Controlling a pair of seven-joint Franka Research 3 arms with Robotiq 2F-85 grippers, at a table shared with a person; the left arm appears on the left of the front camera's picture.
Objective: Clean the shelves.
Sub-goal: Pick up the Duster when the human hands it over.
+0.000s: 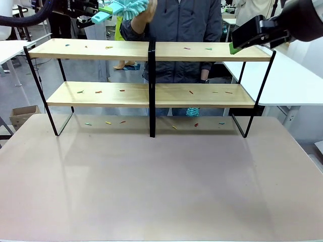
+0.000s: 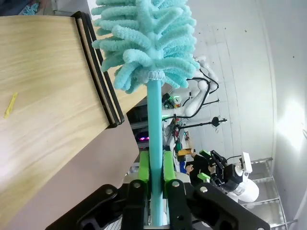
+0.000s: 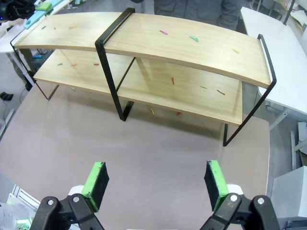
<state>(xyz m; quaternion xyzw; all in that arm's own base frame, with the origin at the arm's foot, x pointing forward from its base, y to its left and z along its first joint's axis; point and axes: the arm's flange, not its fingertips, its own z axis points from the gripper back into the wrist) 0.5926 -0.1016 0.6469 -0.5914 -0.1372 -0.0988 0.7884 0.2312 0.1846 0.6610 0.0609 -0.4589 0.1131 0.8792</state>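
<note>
The shelves [image 1: 151,50] stand across the far half of the table, two light wooden boards in a black frame, with small coloured scraps [image 1: 108,47] strewn on both tiers. My left gripper [image 1: 99,17] hangs above the top board's left part, shut on the handle of a turquoise fluffy duster [image 1: 132,8]. The left wrist view shows the green pads [image 2: 144,167] clamped on the handle [image 2: 154,124], the duster head [image 2: 148,38] beside the shelf end [image 2: 48,96]. My right gripper [image 1: 237,43] hovers open over the right end. Its pads [image 3: 96,183] are wide apart above the shelves [image 3: 192,52].
A person [image 1: 181,30] stands behind the shelves, one hand [image 1: 147,14] against the duster head. A second turquoise duster [image 1: 193,111] shows behind the lower board. More scraps [image 1: 108,122] lie on the table under the rack. White tables [image 1: 287,75] flank both sides.
</note>
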